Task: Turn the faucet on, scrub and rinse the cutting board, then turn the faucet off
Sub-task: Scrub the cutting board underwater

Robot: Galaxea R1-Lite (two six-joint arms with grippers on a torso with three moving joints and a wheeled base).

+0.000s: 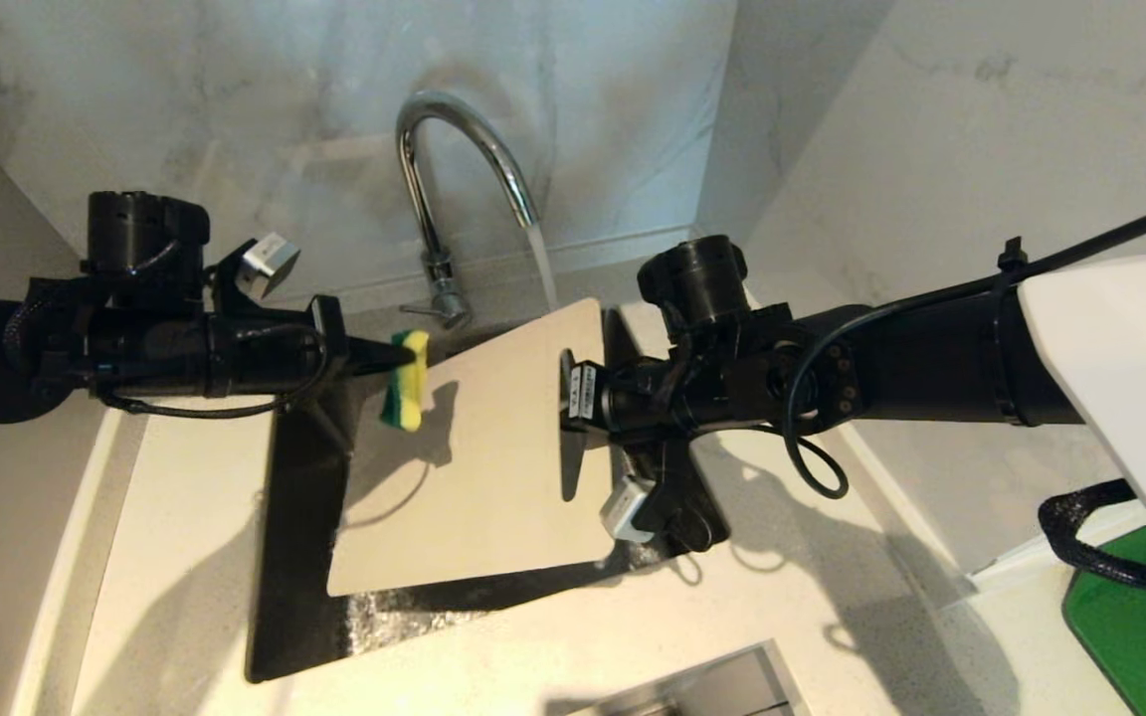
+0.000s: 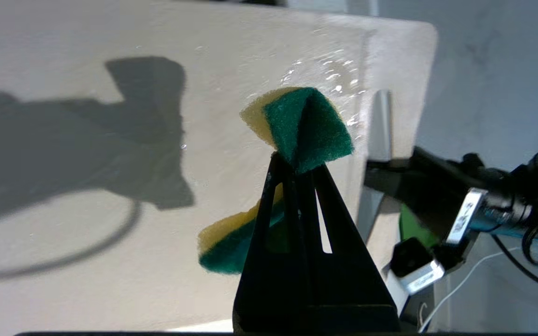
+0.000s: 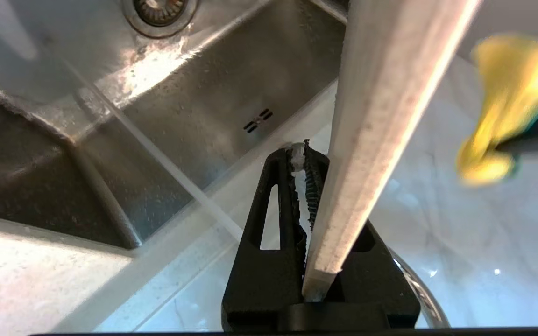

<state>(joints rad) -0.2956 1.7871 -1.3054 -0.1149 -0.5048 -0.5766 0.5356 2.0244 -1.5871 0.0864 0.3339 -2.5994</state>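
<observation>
The chrome faucet is running, and its stream falls behind the far corner of the cutting board. The cream board is held tilted over the sink. My right gripper is shut on the board's right end beside the handle slot; in the right wrist view the board's edge passes through the right gripper. My left gripper is shut on a yellow-and-green sponge at the board's upper left edge. In the left wrist view the sponge sticks out past the left gripper in front of the wet board.
The steel sink with its drain lies under the board. A bright green board sits at the lower right on the counter. Marble walls close in behind and to the right. The faucet's lever points left at its base.
</observation>
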